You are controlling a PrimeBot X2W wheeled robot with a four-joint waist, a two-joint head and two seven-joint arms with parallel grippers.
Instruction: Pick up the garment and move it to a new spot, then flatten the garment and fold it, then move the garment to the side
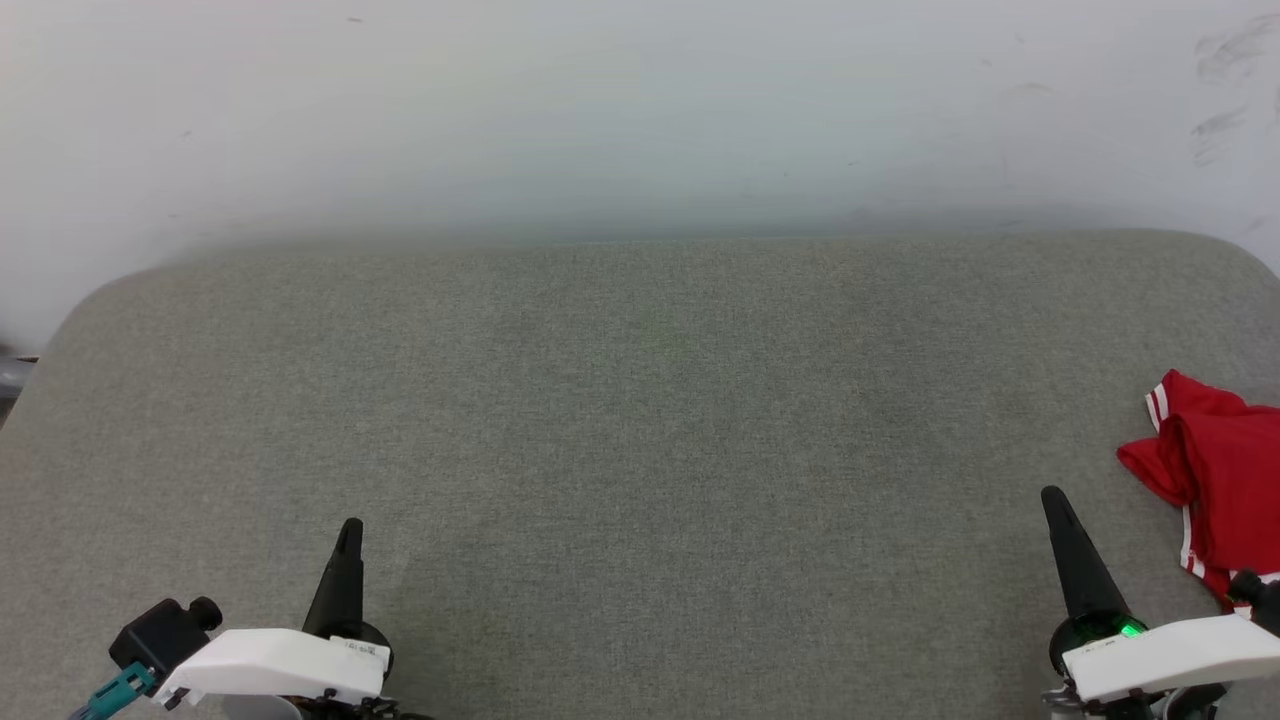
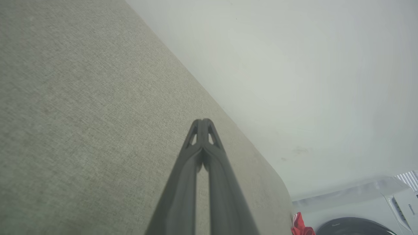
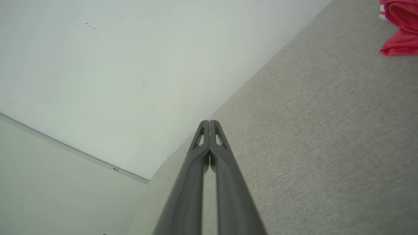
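Grey cloth tabletop against a pale wall, red garment crumpled at its right edge.
Left gripper and right gripper hover empty, fingers pressed together, the right one near the garment; a white appliance stands beyond.

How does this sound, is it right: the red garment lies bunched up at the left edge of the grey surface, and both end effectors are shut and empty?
The side is wrong. The head view shows the red garment bunched up at the right edge of the grey surface. The left end effector and right end effector are indeed shut and empty.
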